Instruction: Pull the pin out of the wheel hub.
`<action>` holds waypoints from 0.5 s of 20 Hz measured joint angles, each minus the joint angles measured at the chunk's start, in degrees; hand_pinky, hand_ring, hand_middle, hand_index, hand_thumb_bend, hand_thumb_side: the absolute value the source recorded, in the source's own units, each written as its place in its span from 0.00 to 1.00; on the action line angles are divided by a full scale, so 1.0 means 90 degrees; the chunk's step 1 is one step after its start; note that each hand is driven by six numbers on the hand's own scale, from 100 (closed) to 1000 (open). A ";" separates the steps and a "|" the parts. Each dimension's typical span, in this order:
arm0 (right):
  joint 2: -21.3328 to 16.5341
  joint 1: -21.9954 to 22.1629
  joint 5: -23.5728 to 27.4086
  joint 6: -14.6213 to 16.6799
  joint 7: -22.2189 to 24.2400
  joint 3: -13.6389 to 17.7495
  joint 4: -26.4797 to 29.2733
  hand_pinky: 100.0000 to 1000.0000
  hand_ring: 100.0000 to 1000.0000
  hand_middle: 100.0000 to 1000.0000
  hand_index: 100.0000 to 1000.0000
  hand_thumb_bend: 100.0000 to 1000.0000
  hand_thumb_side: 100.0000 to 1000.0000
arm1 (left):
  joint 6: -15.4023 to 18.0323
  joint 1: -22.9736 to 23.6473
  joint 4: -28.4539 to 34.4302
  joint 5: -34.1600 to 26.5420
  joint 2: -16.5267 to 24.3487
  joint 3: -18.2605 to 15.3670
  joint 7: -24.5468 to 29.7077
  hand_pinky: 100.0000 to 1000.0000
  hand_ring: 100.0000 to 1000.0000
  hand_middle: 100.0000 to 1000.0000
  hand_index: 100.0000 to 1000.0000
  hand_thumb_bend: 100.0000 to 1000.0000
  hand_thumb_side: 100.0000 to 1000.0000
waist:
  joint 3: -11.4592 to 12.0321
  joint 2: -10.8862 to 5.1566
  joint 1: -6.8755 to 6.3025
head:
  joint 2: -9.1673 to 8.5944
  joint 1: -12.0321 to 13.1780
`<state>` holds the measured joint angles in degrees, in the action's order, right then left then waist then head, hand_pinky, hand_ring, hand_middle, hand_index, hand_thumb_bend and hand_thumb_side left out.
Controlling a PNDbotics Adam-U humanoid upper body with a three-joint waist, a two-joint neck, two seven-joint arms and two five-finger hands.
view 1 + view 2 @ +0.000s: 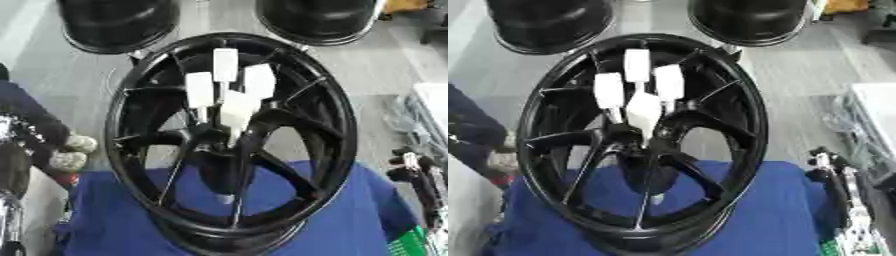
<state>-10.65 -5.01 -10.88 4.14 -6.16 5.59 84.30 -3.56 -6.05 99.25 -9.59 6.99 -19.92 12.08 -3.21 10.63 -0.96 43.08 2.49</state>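
Four white flat-headed plastic pins point(225, 90) are seated in the hub of the glossy black spoked alloy wheel point(232, 140), which stands on blue cloth point(350, 220). At four o'clock, the right hand point(418, 175) is seen; finger state cannot be told.

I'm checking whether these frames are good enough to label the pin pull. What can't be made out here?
- Pins: white handles show; where they enter the wheel hub is blurred, dark.
- Right hand: cut by the right edge; finger pose unclear.
- Left hand: in neither view.
- Blue cloth: cut off by the bottom edge.
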 measured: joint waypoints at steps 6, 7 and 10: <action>0.0000 0.0000 0.0000 0.0000 0.0000 0.0000 0.0000 0.55 0.50 0.54 0.69 0.00 0.88 | -0.0002 0.0000 0.0001 0.0000 0.0000 0.0005 0.0002 0.70 0.56 0.53 0.63 0.37 0.75 | 0.0000 -0.0001 -0.0001 | -0.0042 -0.0002; 0.0000 0.0000 0.0000 0.0000 0.0000 0.0000 0.0000 0.55 0.50 0.54 0.69 0.00 0.88 | -0.0005 0.0000 0.0001 0.0000 0.0000 0.0012 0.0005 0.70 0.56 0.53 0.63 0.36 0.75 | 0.0000 -0.0001 -0.0001 | -0.0042 -0.0002; 0.0000 0.0000 0.0000 0.0000 0.0000 0.0000 0.0000 0.55 0.50 0.54 0.69 0.00 0.88 | -0.0014 0.0000 0.0004 0.0000 0.0000 0.0033 0.0016 0.70 0.56 0.53 0.63 0.36 0.75 | 0.0000 -0.0001 -0.0006 | -0.0044 -0.0002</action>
<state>-10.65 -5.01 -10.87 4.15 -6.16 5.59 84.30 -3.69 -6.05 99.28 -9.59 6.99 -19.62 12.22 -3.22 10.62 -1.01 42.68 2.47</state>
